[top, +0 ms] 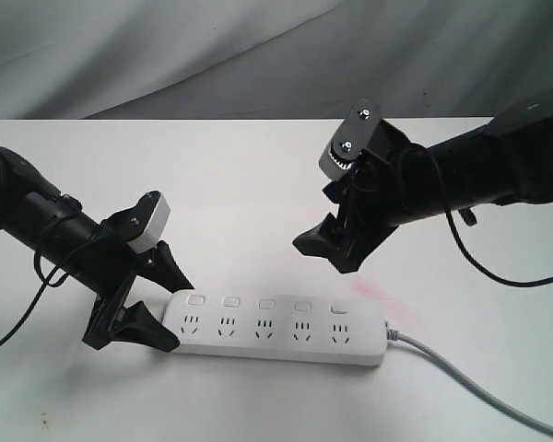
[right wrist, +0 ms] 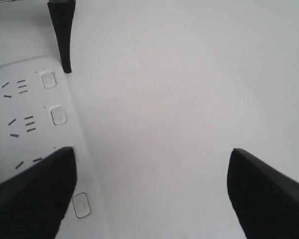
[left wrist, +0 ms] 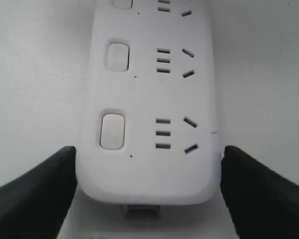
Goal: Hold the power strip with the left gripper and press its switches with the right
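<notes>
The white power strip [top: 276, 330] lies flat near the table's front edge, with its grey cable [top: 470, 379] running off to the right. Its switches [top: 266, 304] form a row along the far side. My left gripper [top: 170, 306] is shut on the strip's left end, one dark finger against each long side. In the left wrist view the strip [left wrist: 149, 99] fills the span of that gripper [left wrist: 148, 194], and three switches [left wrist: 112, 131] show, the top one cut off by the picture's edge. My right gripper [top: 330, 250] hangs open above the table behind the strip. In the right wrist view, one finger of this gripper [right wrist: 152, 199] overlaps the strip [right wrist: 20, 109].
The white table [top: 258, 175] stretches back to a grey cloth backdrop [top: 258, 46]. A faint reddish mark [top: 369, 290] lies on the table behind the strip's right end. A black cable [top: 479, 262] loops under the right arm. One left finger [right wrist: 62, 35] shows in the right wrist view.
</notes>
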Controlling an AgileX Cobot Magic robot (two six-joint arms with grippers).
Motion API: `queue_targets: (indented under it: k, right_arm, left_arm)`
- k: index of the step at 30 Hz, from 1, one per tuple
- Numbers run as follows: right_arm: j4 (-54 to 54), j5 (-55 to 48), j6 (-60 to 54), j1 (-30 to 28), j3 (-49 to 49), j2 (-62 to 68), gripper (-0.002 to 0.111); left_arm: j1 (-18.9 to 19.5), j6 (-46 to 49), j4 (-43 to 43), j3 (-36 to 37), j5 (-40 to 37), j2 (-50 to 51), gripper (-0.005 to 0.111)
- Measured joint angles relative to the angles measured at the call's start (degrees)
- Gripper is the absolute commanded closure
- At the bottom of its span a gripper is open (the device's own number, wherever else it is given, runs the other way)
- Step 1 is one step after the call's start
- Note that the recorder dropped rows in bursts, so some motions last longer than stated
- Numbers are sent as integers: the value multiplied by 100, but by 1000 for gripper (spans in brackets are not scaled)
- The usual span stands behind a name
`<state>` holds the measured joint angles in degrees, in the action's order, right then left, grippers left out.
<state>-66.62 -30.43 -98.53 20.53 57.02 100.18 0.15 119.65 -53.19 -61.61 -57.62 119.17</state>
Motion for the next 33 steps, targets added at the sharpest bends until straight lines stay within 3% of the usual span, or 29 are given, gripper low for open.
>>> queue_targets:
  k: [8,33]
  right_arm:
    - [183,89,39,-357,-414,-11,33]
    - [164,278,-29,-360,-490,759,33]
  left_arm:
    - [0,0,0,0,0,0,59]
    - [0,0,0,0,0,0,59]
